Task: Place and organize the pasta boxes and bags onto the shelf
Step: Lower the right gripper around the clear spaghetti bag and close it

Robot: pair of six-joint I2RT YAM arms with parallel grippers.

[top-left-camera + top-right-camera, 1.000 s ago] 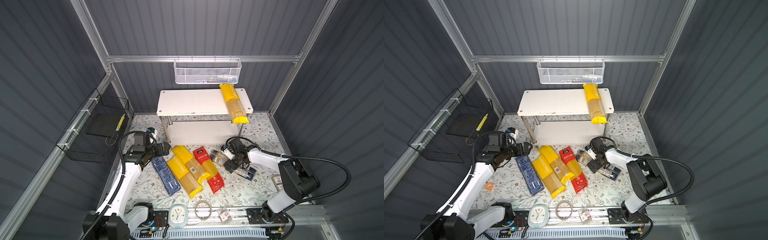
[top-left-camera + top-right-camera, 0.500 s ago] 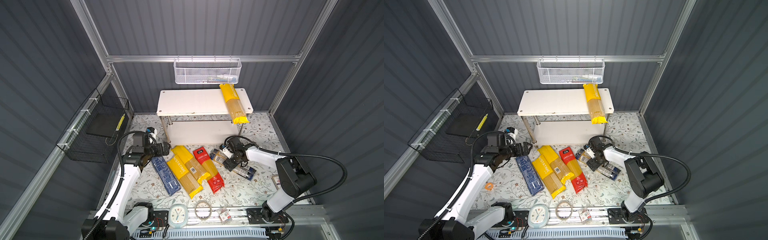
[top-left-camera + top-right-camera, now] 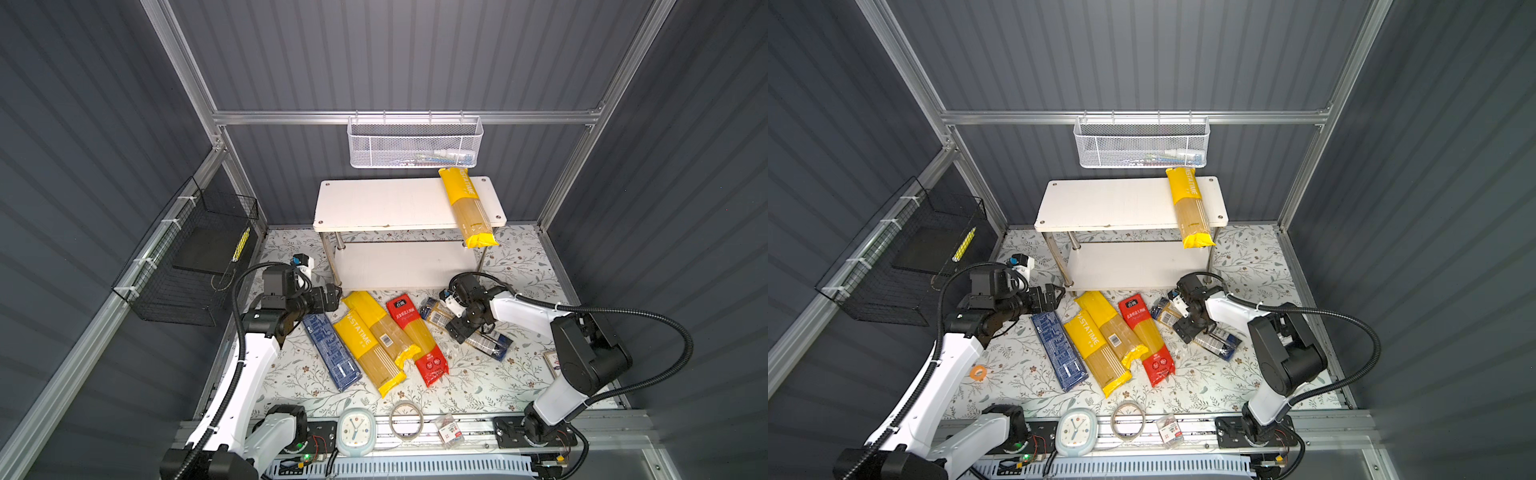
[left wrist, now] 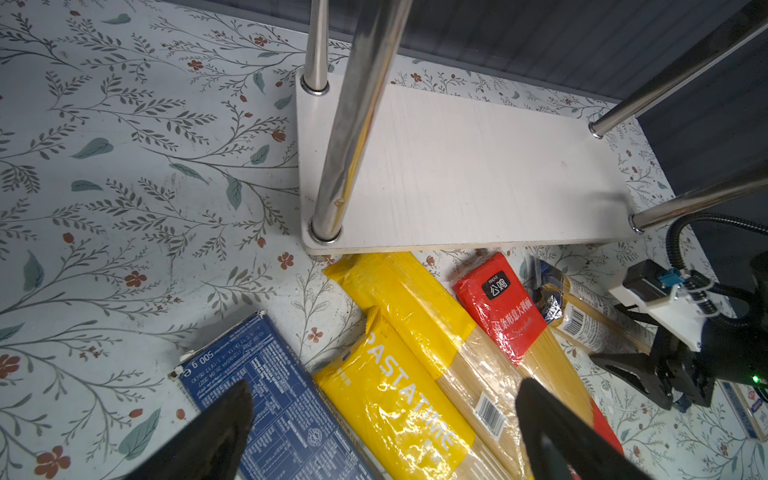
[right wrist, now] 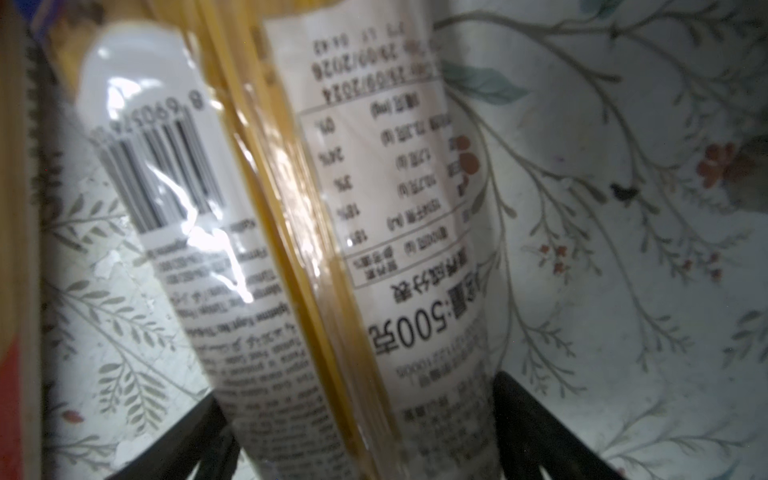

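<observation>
Right gripper [image 5: 357, 395] had its jaws apart astride the clear bag [image 5: 374, 249] on the mat [image 3: 478, 386], so I'd call it the pick-up step, nothing clamped yet. Left gripper [image 4: 384, 386] hung spread, empty, near the blue box [image 4: 282, 415]. Next: squeeze, lift level, carry back to the shelf [image 3: 386, 203], one yellow bag [image 3: 467, 208] already up top.

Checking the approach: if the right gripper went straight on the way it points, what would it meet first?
The right gripper would first meet the clear bag with dark-blue ends, lying between its fingers; the remaining gap is unclear.
</observation>
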